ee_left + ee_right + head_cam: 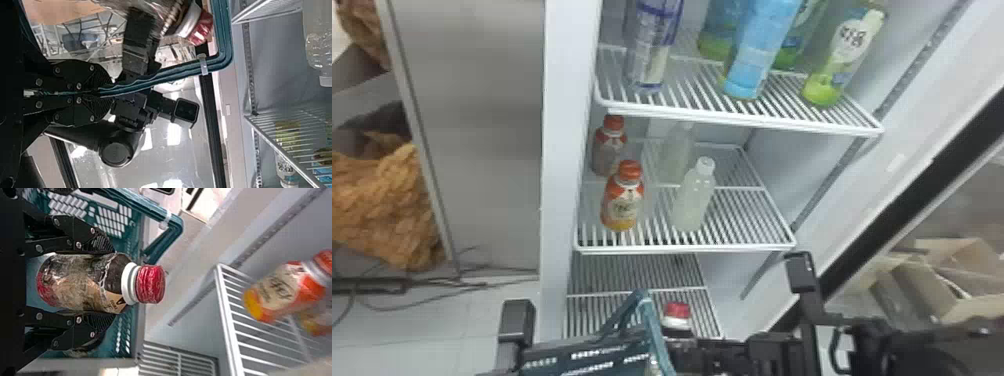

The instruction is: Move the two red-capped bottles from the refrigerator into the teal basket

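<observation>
At the bottom of the head view, my right gripper (pixel 693 350) is around a bottle whose red cap (pixel 677 311) shows beside the teal basket's handle. From the right wrist, both fingers of my right gripper (pixel 109 284) press on the sides of this dark bottle (pixel 78 282), over the teal basket (pixel 133 317). A dark item lies partly hidden behind the lower finger. My left arm's black gripper assembly (pixel 516 322) stands left of the basket (pixel 582 357). In the left wrist view, my left gripper (pixel 110 91) is shut on the basket's teal handle (pixel 164 75).
Two orange-capped bottles (pixel 623 200) and two pale bottles (pixel 694 197) stand on the refrigerator's middle shelf (pixel 752 220). Taller bottles (pixel 757 55) stand on the upper shelf (pixel 682 114). The refrigerator's left wall edge (pixel 559 165) rises close to the basket; a lower rack (pixel 632 272) lies behind it.
</observation>
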`<state>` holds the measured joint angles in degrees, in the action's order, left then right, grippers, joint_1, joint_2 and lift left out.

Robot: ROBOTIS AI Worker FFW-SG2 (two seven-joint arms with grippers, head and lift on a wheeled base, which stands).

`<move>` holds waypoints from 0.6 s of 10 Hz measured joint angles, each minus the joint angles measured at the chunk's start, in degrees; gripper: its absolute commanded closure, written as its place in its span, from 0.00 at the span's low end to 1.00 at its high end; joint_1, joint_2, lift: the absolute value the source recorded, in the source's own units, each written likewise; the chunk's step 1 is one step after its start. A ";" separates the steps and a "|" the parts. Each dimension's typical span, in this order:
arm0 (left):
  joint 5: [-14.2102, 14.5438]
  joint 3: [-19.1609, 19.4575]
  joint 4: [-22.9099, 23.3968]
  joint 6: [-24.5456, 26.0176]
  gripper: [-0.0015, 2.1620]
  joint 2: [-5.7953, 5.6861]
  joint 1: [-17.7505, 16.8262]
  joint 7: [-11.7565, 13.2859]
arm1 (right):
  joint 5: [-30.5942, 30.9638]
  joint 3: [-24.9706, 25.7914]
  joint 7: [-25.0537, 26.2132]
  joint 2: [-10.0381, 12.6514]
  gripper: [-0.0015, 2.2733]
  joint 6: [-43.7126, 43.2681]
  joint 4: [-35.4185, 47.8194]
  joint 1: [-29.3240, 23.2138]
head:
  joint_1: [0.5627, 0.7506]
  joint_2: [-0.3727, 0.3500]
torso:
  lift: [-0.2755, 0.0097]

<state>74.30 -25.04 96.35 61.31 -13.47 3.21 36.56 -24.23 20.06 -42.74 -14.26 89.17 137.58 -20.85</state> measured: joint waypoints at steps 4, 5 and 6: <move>-0.03 0.01 -0.01 0.00 0.51 0.01 0.01 0.00 | 1.64 -3.23 -4.95 -1.33 0.19 0.82 -6.94 4.75 | 0.70 0.03 | 0.17; -0.04 0.02 -0.02 0.00 0.51 0.02 0.02 0.01 | 2.93 -3.33 -4.91 -1.38 0.18 0.82 -6.77 4.92 | 0.70 0.03 | 0.17; -0.05 0.03 -0.04 0.00 0.51 0.02 0.03 -0.02 | 4.24 -3.18 -4.90 -1.38 0.18 0.82 -6.00 4.95 | 0.70 0.03 | 0.17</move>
<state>74.24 -25.01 96.31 61.31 -13.45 3.24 36.54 -19.98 16.88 -47.63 -15.65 90.00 131.58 -15.90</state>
